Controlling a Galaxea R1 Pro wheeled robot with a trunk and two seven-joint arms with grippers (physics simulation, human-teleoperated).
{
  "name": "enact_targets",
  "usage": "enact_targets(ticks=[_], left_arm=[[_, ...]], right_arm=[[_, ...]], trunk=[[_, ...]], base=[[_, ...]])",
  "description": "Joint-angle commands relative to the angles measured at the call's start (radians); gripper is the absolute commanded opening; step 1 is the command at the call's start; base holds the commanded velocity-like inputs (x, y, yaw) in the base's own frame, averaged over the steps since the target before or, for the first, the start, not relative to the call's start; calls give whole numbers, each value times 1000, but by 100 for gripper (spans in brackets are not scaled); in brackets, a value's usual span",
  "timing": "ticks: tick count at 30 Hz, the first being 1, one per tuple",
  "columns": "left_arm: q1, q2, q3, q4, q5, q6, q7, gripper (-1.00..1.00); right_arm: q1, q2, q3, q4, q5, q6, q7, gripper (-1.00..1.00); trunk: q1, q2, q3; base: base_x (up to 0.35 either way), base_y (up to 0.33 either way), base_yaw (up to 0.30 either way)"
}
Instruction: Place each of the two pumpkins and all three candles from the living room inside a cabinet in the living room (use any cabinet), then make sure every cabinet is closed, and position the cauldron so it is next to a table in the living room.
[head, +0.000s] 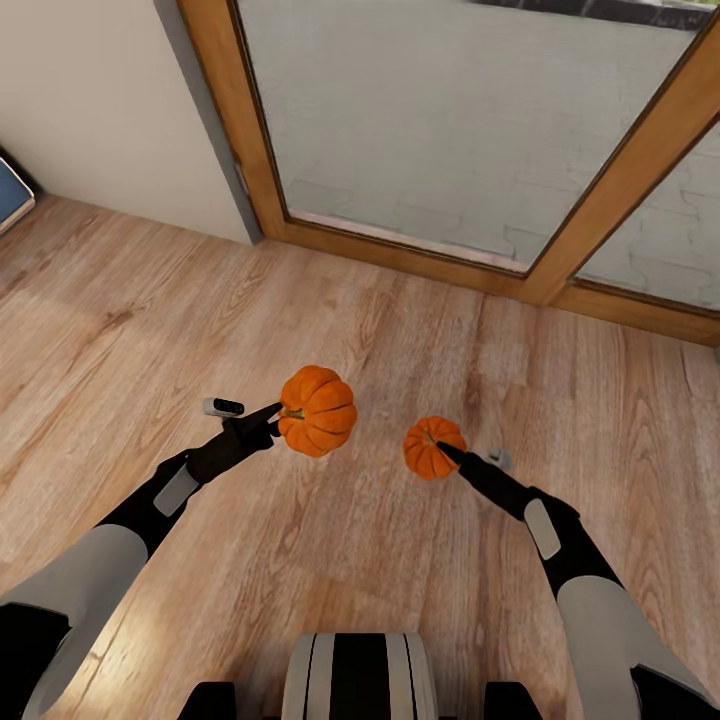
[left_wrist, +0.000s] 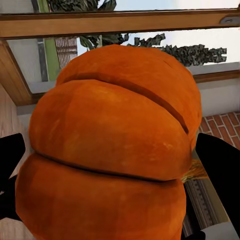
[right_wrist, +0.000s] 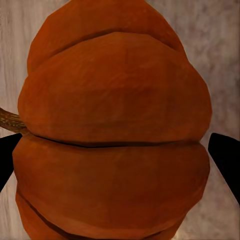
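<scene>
Item 1: bright-orange ribbed pumpkin with short brown stem (head: 318, 410), centre of the head view, held off the wood-plank floor (head: 420, 330). Clamped in the left gripper (head: 275, 418); in the left wrist view the same pumpkin (left_wrist: 115, 150) sits between black fingers (left_wrist: 220, 170).

Item 2: second, smaller-looking orange ribbed pumpkin (head: 433, 447), just right of centre, apart from the first. Clamped in the right gripper (head: 447, 452); in the right wrist view the pumpkin (right_wrist: 115, 135) sits between dark fingertips (right_wrist: 226, 152), stem sideways.

Item 3: wood-framed glass door (head: 480, 130), upper frame, beyond both pumpkins.
</scene>
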Motion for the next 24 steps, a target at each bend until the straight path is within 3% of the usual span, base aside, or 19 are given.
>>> enact_targets(ticks=[1, 13, 18, 24], left_arm=[[0, 0, 0, 0, 0, -1, 1, -100], [0, 1, 1, 20, 5, -1, 3, -100], [0, 6, 33, 33, 16, -1, 1, -100], [0, 14, 43, 34, 17, 0, 2, -100]], right_arm=[[0, 0, 1, -3, 2, 1, 0, -100], [0, 6, 4, -14, 2, 1, 0, -100], [0, 5, 4, -14, 2, 1, 0, -100], [1, 5, 4, -13, 2, 2, 0, -100]], trunk=[[0, 0, 0], [0, 0, 0], [0, 0, 0], [0, 0, 0]], base=[[0, 0, 0], [0, 0, 0], [0, 0, 0], [0, 0, 0]])
